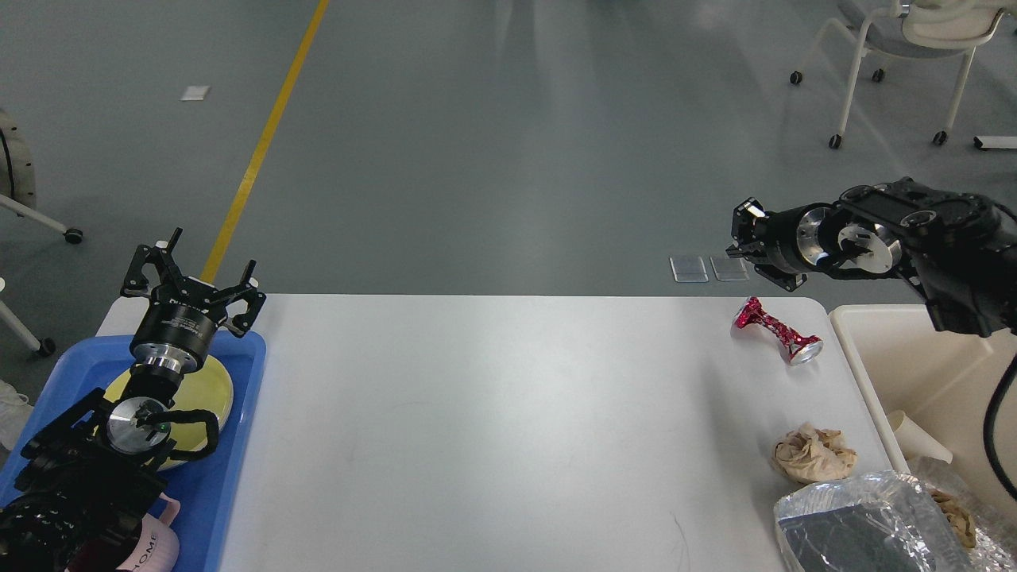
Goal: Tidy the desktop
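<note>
The desktop (493, 429) fills the lower middle of the view, with a blue tray (230, 477) over its left edge and a beige bin (882, 318) just off its right edge. Most of the white top is bare; what remains lies along the right side. A foil bag (858, 528) sits at the near right corner, a crumpled brown paper wad (812, 454) just beyond it by the right edge, and a crushed red can (777, 330) lies on its side near the far right corner.

The step in hand looks like clearing that rubbish into the bin, likely the can first. To do it well, the right arm should come down over the can's pinched waist, with the fingers set across it so it cannot roll, and lift clear of the bin's rim before letting go.

The right gripper (739, 238) hangs high past the far right corner, well above the can and touching nothing; it is seen from the side, and I cannot tell how far its fingers are parted. The left gripper (195, 266) stands over the tray's far end, fingers spread wide and empty, above a yellow plate (210, 389).
</note>
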Motion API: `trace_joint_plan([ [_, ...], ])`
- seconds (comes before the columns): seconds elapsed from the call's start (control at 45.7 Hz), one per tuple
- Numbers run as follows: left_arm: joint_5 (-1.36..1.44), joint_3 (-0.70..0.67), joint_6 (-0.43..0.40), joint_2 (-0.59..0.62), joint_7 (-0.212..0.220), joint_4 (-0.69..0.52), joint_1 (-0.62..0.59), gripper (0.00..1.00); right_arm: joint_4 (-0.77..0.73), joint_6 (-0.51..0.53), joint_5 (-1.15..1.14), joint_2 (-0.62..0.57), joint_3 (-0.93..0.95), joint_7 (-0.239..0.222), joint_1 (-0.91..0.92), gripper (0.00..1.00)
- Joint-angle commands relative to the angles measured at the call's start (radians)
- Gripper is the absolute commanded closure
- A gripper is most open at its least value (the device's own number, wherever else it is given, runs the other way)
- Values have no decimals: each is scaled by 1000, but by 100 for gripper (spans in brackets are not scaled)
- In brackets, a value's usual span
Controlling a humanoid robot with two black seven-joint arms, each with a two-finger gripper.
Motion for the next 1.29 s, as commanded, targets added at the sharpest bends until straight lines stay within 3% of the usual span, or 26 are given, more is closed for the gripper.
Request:
trace_joint_plan([
  [0.0,0,0,-1,0,0,0,0,2,42,25,-63,18,-113,-1,66,100],
  [0.722,0,0,-1,0,0,0,0,2,157,48,-190,-11,-138,14,64,100],
  [0.744,0,-2,-1,0,0,0,0,2,173,66,-193,-16,-138,14,69,93],
  [0.788,0,0,-1,0,0,0,0,2,212,130,-195,-23,-135,14,86,0],
  [0.832,0,0,-1,0,0,0,0,2,257,217,-195,-36,-136,17,139,5],
  [0.853,0,0,-1,0,0,0,0,2,310,321,-195,-58,-138,19,218,0],
  [0.963,0,0,-1,0,0,0,0,2,448,448,-206,-94,-167,20,394,0],
  [1.138,0,-2,-1,0,0,0,0,2,813,489,-209,-88,-311,25,756,0],
  [1.269,0,-2,1,0,0,0,0,2,1032,499,-209,-85,-319,25,914,0],
])
